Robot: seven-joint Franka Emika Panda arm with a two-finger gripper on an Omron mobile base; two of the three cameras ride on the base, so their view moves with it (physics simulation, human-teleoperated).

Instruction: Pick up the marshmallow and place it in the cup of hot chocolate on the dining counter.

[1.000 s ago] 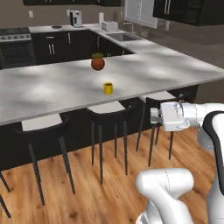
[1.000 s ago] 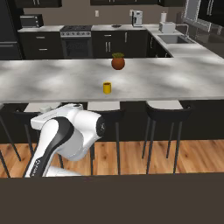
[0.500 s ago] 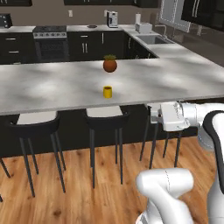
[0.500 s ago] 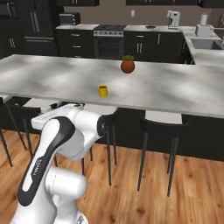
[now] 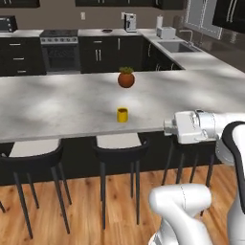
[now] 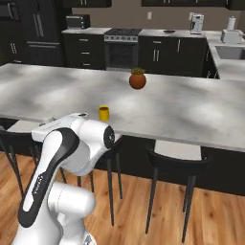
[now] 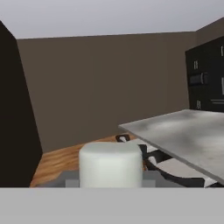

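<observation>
Pick-up appears complete: in the hand view the marshmallow point(image 7: 110, 164), a matte white, soft, round-edged block, sits at 6 o'clock, seemingly pinched in the gripper point(image 7: 110, 177), whose tips are hidden. Placement remains. The glossy yellow cup of hot chocolate point(image 5: 122, 115) stands on the marbled grey dining counter point(image 5: 57, 103), at 6 o'clock from the terracotta pot point(image 5: 126, 79)

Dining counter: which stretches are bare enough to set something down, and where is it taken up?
The dining counter is mostly bare: the long stretch left of the yellow cup of hot chocolate, and the wide patch to its right, toward the sink side. The only occupied spots are the cup near the front edge and the terracotta plant pot behind it; a bare gap separates them.
</observation>
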